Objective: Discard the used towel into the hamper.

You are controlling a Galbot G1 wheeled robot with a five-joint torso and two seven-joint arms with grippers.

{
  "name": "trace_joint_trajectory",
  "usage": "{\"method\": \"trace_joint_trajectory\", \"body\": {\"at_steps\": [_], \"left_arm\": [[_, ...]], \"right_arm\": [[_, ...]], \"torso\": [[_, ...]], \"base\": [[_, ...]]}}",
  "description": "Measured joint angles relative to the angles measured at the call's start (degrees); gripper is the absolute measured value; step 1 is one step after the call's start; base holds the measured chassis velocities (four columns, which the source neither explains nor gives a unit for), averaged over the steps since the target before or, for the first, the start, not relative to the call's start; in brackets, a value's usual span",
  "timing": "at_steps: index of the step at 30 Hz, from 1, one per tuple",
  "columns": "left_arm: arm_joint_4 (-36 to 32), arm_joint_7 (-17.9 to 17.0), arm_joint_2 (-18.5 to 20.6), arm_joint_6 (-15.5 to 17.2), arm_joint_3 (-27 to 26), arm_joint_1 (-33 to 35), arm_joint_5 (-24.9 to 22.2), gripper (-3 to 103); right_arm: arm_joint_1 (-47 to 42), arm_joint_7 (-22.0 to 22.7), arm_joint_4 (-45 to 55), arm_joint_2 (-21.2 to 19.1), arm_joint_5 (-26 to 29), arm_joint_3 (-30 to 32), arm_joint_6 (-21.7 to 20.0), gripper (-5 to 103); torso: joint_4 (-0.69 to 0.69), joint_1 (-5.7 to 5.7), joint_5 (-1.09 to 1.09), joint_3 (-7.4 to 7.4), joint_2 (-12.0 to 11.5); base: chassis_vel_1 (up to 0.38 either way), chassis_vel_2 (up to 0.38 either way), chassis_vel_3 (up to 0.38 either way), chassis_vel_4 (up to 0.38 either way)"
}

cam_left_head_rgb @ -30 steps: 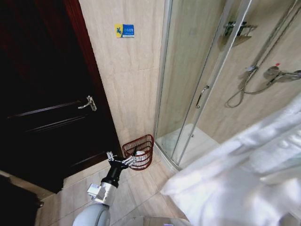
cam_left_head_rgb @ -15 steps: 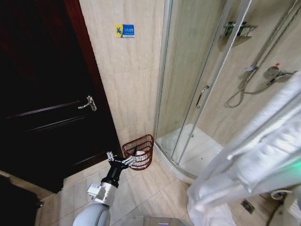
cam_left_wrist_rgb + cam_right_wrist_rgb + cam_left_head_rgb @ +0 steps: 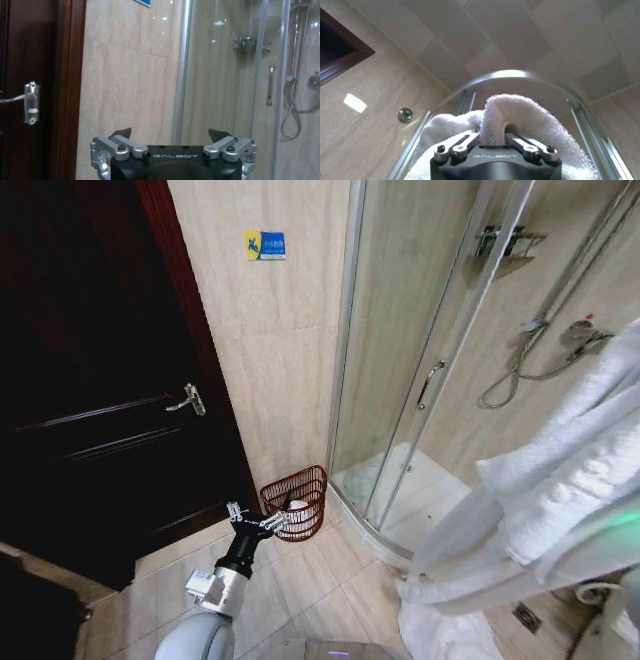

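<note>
The left arm reaches forward and down from the robot's base, nearly straight, its black forearm ending in the left gripper (image 3: 258,522), which hovers above the tiled floor (image 3: 300,580) just short of the hamper (image 3: 298,500). In the left wrist view that gripper (image 3: 172,137) has its two metal fingers spread wide apart with nothing between them, pointed at the beige wall and the shower's glass.

The hamper is a small round basket of dark reddish-brown wire, openwork all round and narrowing toward its base. It stands on the floor against the foot of the marbled beige wall (image 3: 270,360), between the dark wooden door (image 3: 100,400) and the curved edge of the glass shower enclosure (image 3: 420,360). Something pale lies inside it, too small to make out.

The right arm is raised high. The right gripper (image 3: 495,144) points up toward the panelled ceiling, its fingers closed in on a thick fold of the towel (image 3: 520,112), which bulges above and around them. The towel is white terry cloth, nubbly and soft; in the head view it (image 3: 560,490) hangs in heavy folds down the right side, its lower end reaching the floor near the shower's rim.
</note>
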Motion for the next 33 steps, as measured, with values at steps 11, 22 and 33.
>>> {"method": "trace_joint_trajectory", "body": {"at_steps": [11,22,33], "left_arm": [[0.0,0.0,0.0,0.0,0.0,0.0,0.0,100],[0.0,0.0,0.0,0.0,0.0,0.0,0.0,100],[0.0,0.0,0.0,0.0,0.0,0.0,0.0,100]], "right_arm": [[0.6,0.0,-0.1,-0.1,-0.7,-1.3,0.2,9],[1.4,-1.9,-0.1,-1.2,0.2,-4.7,2.7,9],[5.6,-2.1,-2.9,-5.2,0.8,-9.4,2.7,9]], "torso": [[0.0,0.0,-0.02,0.0,0.0],[-0.01,0.01,-0.03,0.0,0.0],[0.0,0.0,-0.04,0.0,0.0]], "base": [[0.179,0.168,-0.17,-0.165],[0.149,0.135,-0.125,-0.135],[-0.022,-0.017,0.059,0.055]]}}
